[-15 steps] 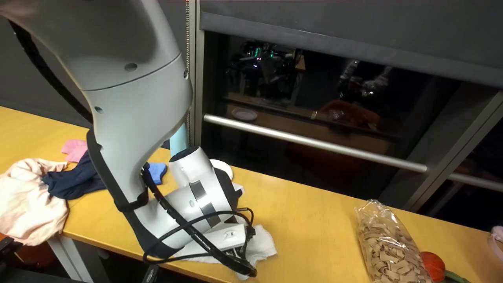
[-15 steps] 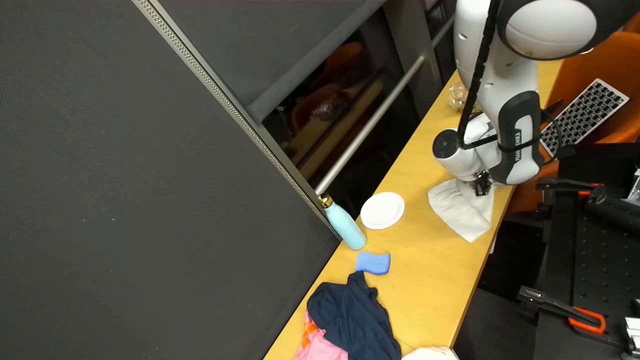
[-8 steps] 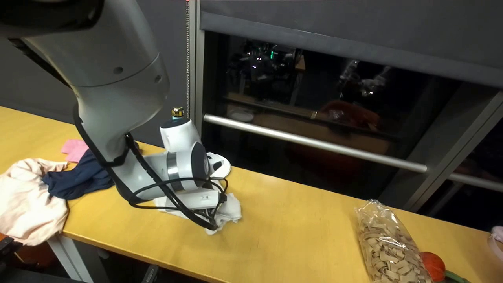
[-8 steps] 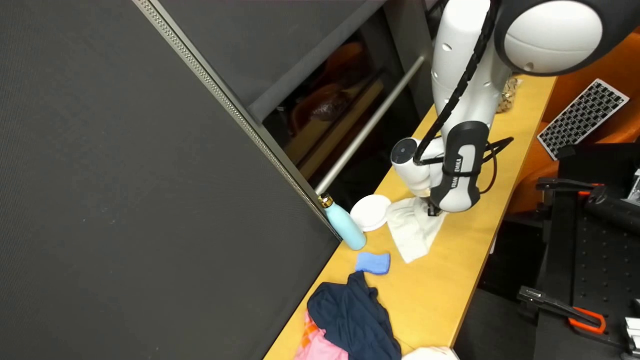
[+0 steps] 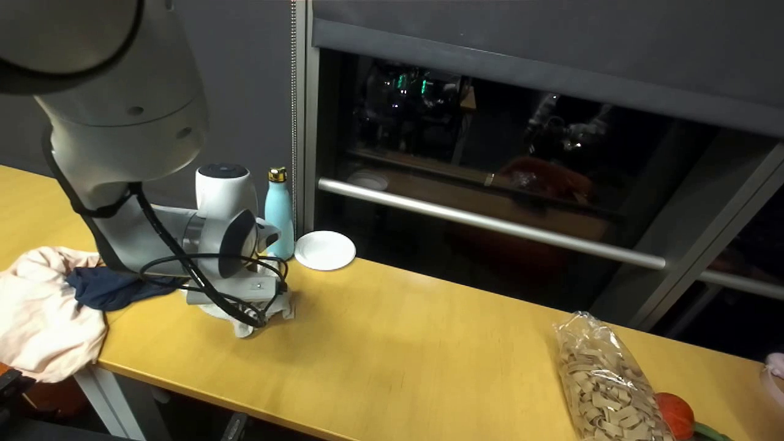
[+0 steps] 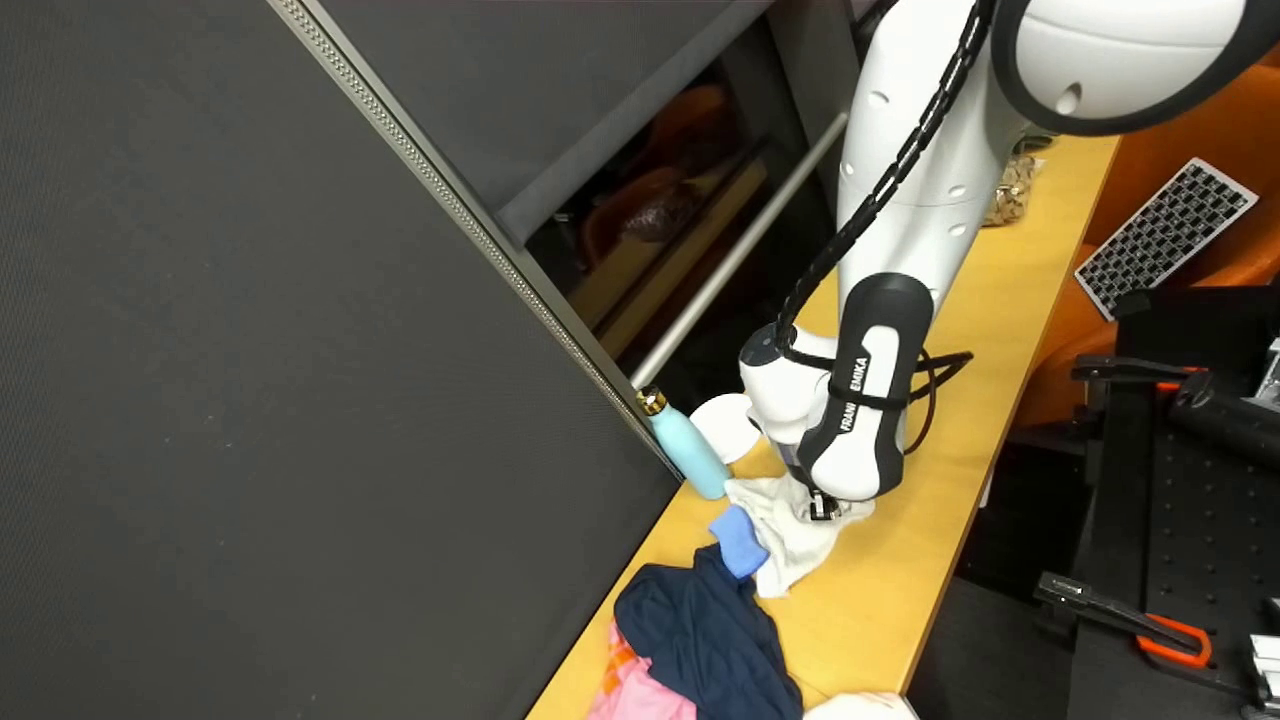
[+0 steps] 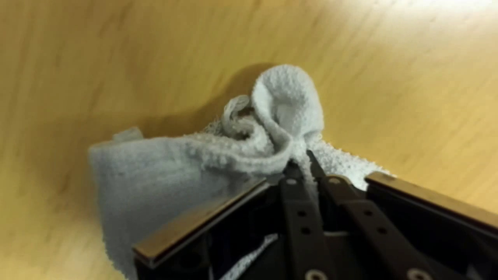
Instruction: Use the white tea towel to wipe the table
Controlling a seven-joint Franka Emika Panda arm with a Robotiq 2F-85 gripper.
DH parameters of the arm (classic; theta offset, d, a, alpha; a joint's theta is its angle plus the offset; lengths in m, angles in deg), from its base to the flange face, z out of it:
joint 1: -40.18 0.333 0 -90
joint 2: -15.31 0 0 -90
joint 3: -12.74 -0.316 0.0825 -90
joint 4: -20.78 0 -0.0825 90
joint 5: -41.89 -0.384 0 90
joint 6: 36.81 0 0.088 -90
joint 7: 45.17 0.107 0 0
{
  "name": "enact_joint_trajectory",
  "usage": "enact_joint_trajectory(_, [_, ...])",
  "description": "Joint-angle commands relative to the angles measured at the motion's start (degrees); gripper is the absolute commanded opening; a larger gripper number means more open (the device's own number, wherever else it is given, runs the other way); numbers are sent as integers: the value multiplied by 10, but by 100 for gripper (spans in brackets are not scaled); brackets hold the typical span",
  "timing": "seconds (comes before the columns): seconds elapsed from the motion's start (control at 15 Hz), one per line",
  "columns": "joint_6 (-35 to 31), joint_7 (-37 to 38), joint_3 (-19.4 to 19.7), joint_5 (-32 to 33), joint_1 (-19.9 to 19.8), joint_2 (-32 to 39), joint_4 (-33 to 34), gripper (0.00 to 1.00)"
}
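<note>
Long yellow wood-grain worktop (image 5: 416, 343): stretches beneath me, a dark window (image 5: 416, 245) along its back edge.
White terry tea towel (image 7: 148, 186): rumpled on the worktop, a rounded loop standing up at my jaws in the wrist view, a flatter flap spreading beside it.
My jaws: black, pinching a gathered fold of the towel between them.
Small blue sponge-like block (image 6: 738, 541): against the towel's edge in an exterior view.
Crumpled navy-blue cloth (image 6: 705, 630): touching the block, and lying partly over a pink cloth with orange patches (image 6: 645, 690).
Pale peach fabric heap (image 5: 46, 312): touching the navy cloth and hanging past the worktop's edge.
Light-blue bottle with gold cap (image 5: 279, 214): upright at the back; the towel's corner lies close, touching or not I cannot tell.
Round white plate (image 5: 325, 250): flat, just beside the bottle.
Clear bag of tan ribbon-shaped pieces (image 5: 606, 392): well apart from the towel, just beside a red round thing with a green stem (image 5: 675, 415).
</note>
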Motion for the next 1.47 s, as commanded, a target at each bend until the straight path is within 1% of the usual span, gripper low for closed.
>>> enact_joint_trajectory(0.0, [9,-105,-71,-34,-58,16,-43,2])
enact_joint_trajectory(0.13, [16,-144,-87,-41,-89,12,-77,2])
enact_joint_trajectory(0.27, [24,-166,-85,-47,-119,8,-106,2])
enact_joint_trajectory(0.4, [37,-170,-74,-54,-135,-2,-125,2])
enact_joint_trajectory(0.67, [58,-144,-15,-61,-133,-34,-157,2])
enact_joint_trajectory(0.87, [66,-123,42,-56,-121,-52,-172,2])
enact_joint_trajectory(1.07, [70,-95,106,-50,-112,-60,-177,2])
enact_joint_trajectory(1.4, [70,-62,192,-46,-118,-63,-175,2])
